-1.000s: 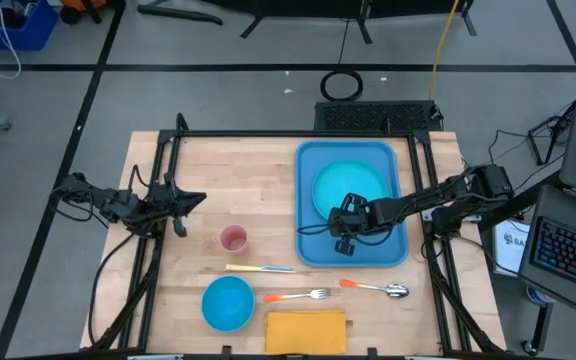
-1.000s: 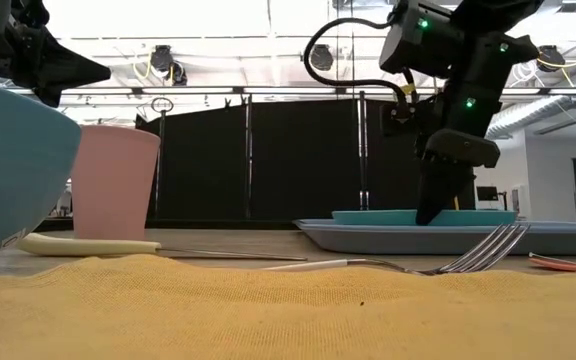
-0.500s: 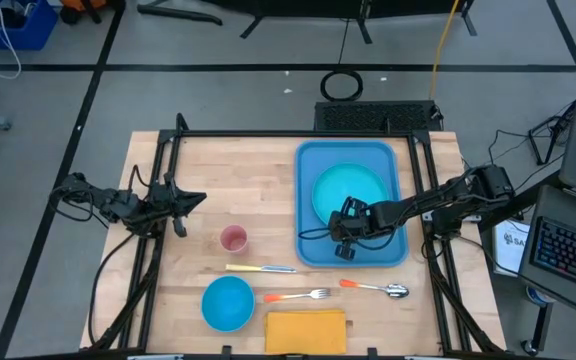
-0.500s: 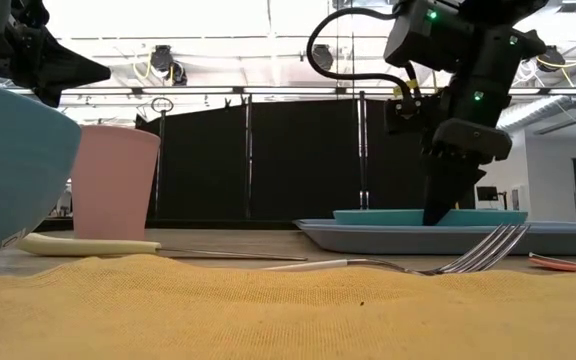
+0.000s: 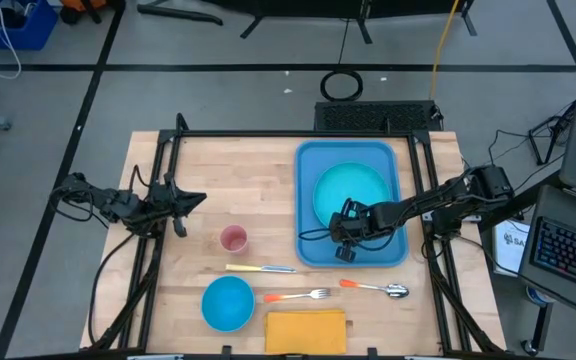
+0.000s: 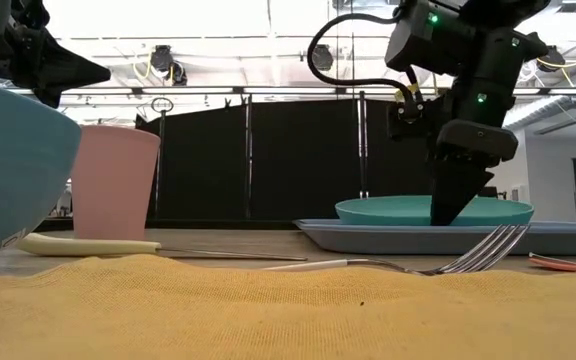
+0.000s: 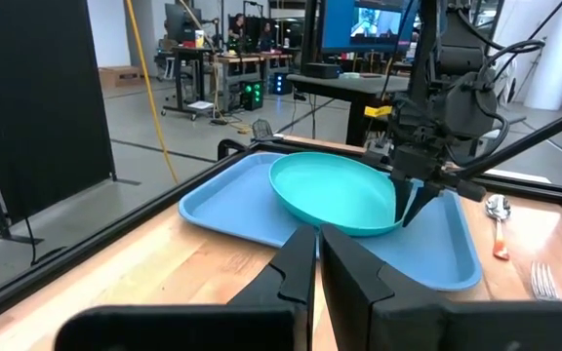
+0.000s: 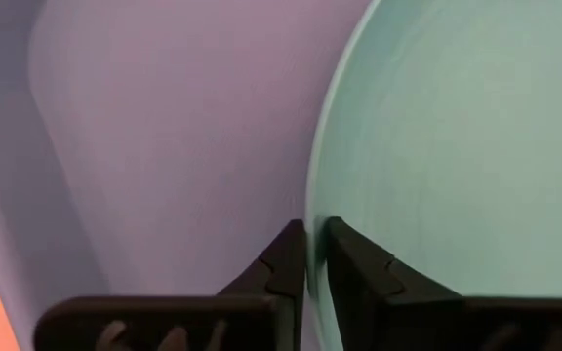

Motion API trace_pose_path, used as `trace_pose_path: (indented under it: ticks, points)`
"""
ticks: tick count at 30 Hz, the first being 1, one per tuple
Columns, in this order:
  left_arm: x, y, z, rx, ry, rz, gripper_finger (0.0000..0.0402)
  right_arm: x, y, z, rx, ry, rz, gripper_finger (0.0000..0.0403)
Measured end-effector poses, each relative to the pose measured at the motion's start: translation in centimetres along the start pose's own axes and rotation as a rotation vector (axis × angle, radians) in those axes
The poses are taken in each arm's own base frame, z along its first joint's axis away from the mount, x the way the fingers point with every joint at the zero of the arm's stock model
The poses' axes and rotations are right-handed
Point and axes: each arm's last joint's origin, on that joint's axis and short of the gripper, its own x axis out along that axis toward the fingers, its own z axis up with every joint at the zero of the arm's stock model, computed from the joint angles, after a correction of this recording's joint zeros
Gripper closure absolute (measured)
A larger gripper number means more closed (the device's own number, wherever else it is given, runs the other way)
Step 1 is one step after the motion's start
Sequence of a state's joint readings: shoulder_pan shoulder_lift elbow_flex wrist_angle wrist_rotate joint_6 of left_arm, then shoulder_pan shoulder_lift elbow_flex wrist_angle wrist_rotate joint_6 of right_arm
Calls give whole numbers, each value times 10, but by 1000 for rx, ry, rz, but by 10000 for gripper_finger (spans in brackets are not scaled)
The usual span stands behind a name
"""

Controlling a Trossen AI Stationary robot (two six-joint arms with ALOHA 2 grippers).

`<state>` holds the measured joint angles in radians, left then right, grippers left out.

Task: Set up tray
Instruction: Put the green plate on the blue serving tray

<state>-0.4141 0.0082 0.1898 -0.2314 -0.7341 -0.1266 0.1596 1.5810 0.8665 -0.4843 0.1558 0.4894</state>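
On the right half of the table, the blue tray (image 5: 352,205) carries the turquoise plate (image 5: 350,190), the right gripper (image 5: 345,238) clenched on the plate's near rim, tilting it; left gripper (image 5: 181,207) hovers clenched, empty, at the left edge.

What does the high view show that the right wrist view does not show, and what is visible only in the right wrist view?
Only the high view shows the left gripper waiting over bare table, the pink cup, blue bowl, knife, fork, spoon and yellow napkin. Only the right wrist view shows the right gripper pinching the rim of the turquoise plate between its fingers. Both show the plate lying on the blue tray.
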Motion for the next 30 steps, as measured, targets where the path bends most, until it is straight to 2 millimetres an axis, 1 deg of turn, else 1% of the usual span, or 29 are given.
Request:
trace_pose_path:
  ticks: [6, 11, 19, 23, 30]
  points:
    - [0, 0, 0, -4, 2, 0, 378, 0, 0, 0, 0, -2, -4, 371]
    - [0, 0, 0, -3, 3, 1, 378, 0, 0, 0, -1, -6, -9, 379]
    - [0, 0, 0, -3, 3, 1, 378, -6, 0, 1, -3, -20, 22, 380]
    - [0, 0, 0, -3, 3, 1, 378, -6, 2, 1, -1, -7, 65, 382]
    - [0, 0, 0, -5, 3, 1, 378, -6, 3, 1, 7, -10, 71, 384]
